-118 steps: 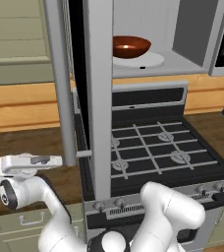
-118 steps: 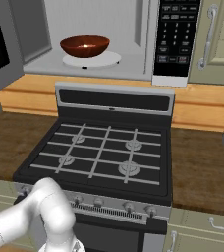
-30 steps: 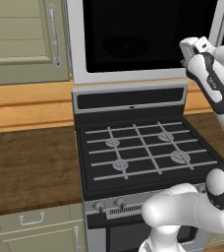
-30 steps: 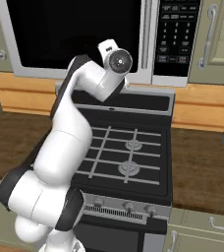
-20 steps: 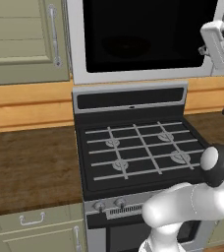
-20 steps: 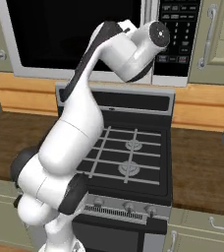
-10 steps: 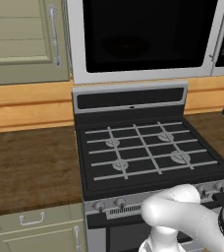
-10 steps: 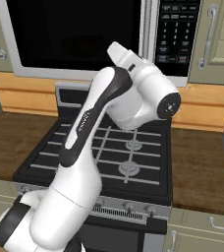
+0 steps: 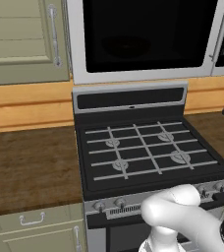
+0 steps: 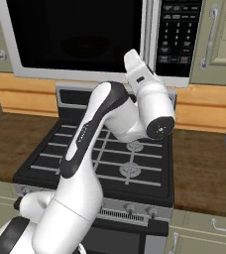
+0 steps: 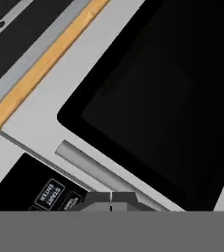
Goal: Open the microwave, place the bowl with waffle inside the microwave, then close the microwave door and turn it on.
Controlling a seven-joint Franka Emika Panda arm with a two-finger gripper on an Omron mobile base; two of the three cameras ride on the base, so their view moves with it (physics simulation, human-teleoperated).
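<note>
Item: microwave door shut, bowl presumably inside; gripper w/ fingers pressed together, holding nothing, beside bar handle, near START btn, prob. for poking it.

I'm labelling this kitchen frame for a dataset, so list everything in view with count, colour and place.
microwave door: one, silver frame with black glass, shut, above the stove
bar handle: one, silver, on the door beside the button panel
button panel: one, black, right side of the microwave
gas stove: one, black with grey grates, below the microwave
counter: brown wood, on both sides of the stove
cabinet doors: beige, beside the microwave and under the counter
gripper: one, dark tips, shut, close to the handle and panel
</note>
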